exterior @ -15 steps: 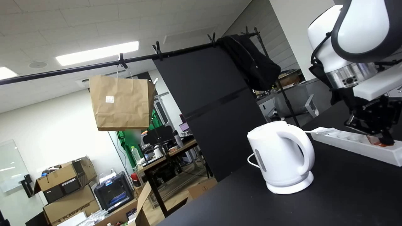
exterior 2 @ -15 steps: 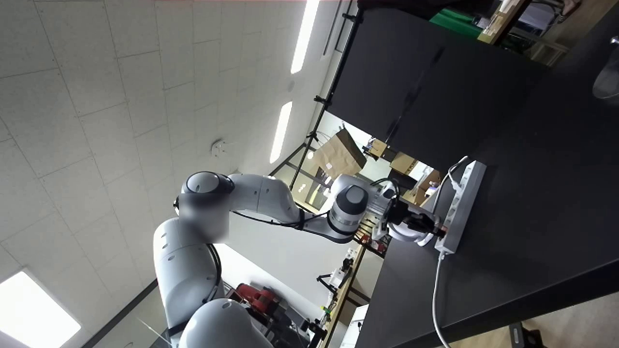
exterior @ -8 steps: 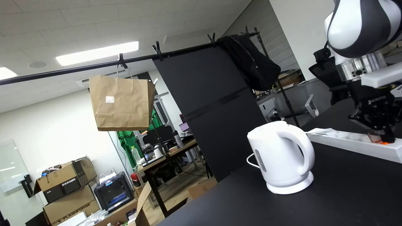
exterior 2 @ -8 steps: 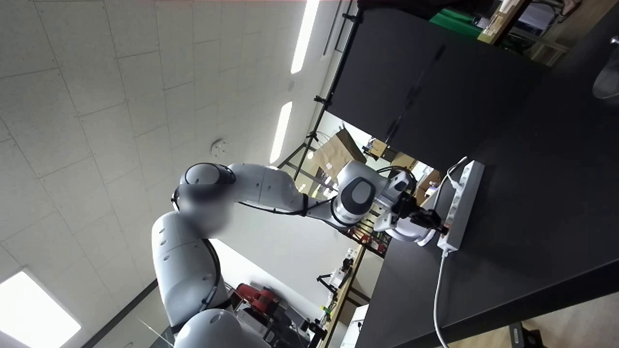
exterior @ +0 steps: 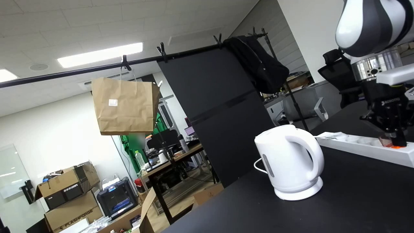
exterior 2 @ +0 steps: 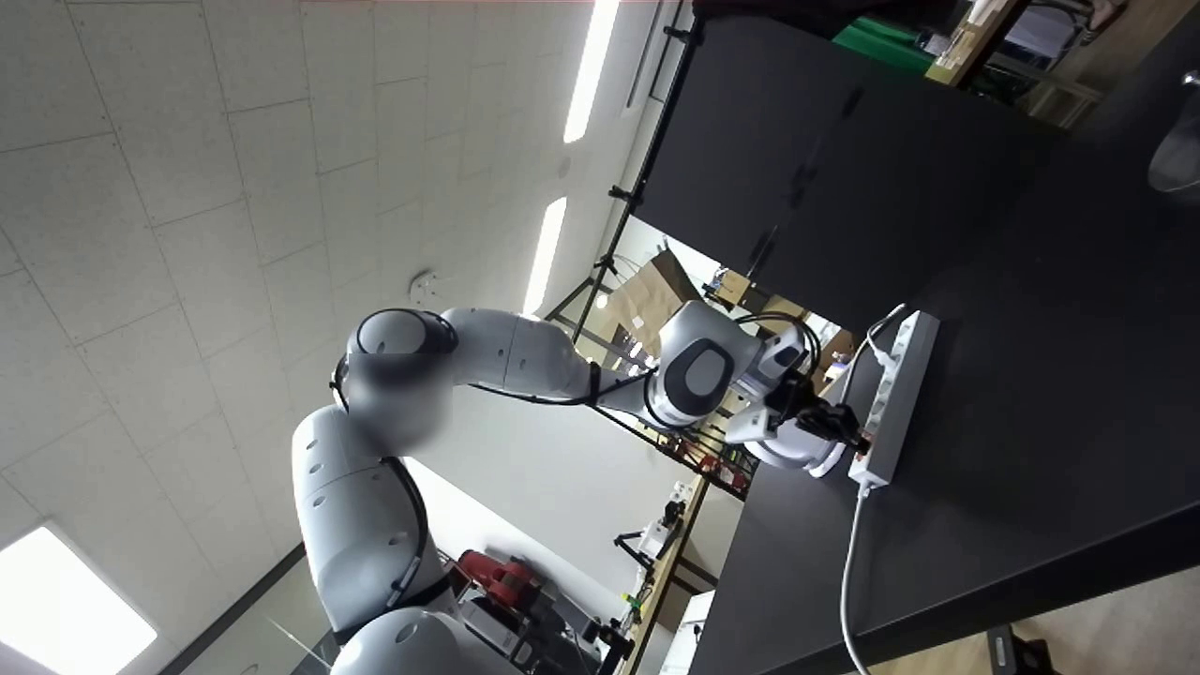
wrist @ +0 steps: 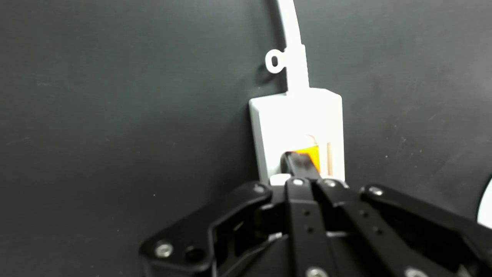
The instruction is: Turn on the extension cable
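The extension cable is a long white power strip lying on the black table, seen in both exterior views point(exterior: 362, 151) point(exterior 2: 904, 389). Its end and white cord show in the wrist view point(wrist: 294, 115). Its orange switch point(wrist: 313, 154) looks lit, and also glows in an exterior view point(exterior: 395, 147). My gripper point(wrist: 301, 163) is shut and holds nothing. Its fingertips press down on or rest at the switch and cover part of it. In both exterior views the gripper point(exterior: 397, 140) point(exterior 2: 860, 444) points down at the strip's switch end.
A white kettle point(exterior: 288, 165) stands on the table point(exterior: 245, 207) near the strip; its edge shows in the wrist view point(wrist: 487, 209). A white plug point(exterior 2: 884, 358) sits in the strip's far end. The strip's cord point(exterior 2: 851, 572) runs over the table's edge.
The arm has tilted to a more upright pose with the fingertips still at the switch. The switch shows a brighter orange glow than one second ago. The strip has shifted slightly.
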